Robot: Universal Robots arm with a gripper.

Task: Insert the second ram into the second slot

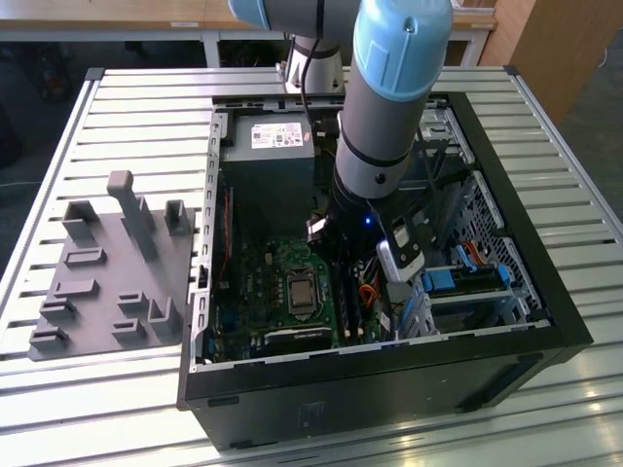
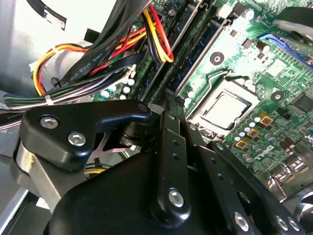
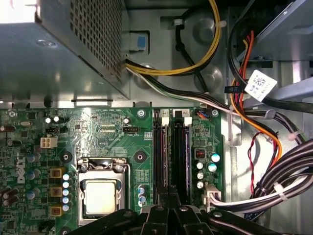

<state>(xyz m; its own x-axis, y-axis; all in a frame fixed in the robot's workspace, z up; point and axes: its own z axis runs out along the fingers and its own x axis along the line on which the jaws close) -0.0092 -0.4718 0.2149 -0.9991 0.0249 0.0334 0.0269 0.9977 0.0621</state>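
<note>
Second ram (image 3: 185, 156) sits upright in its slot just beside the processor socket (image 3: 101, 195); gripper (image 3: 168, 208) fingertips together over it, seemingly pressing. Seating looks nearly finished.

I am looking at an open computer case (image 1: 545, 292) lying on a slatted metal table (image 1: 117, 126), with a grey fixture tray (image 1: 107, 282) sitting beside it toward the exterior view's left. Inside, a green motherboard (image 3: 93, 132) is carrying a filled processor socket (image 3: 101, 195), a grey power supply (image 3: 58, 54) is sitting just beside the board, and bundled cables (image 3: 274, 186) are running along its edge.
</note>
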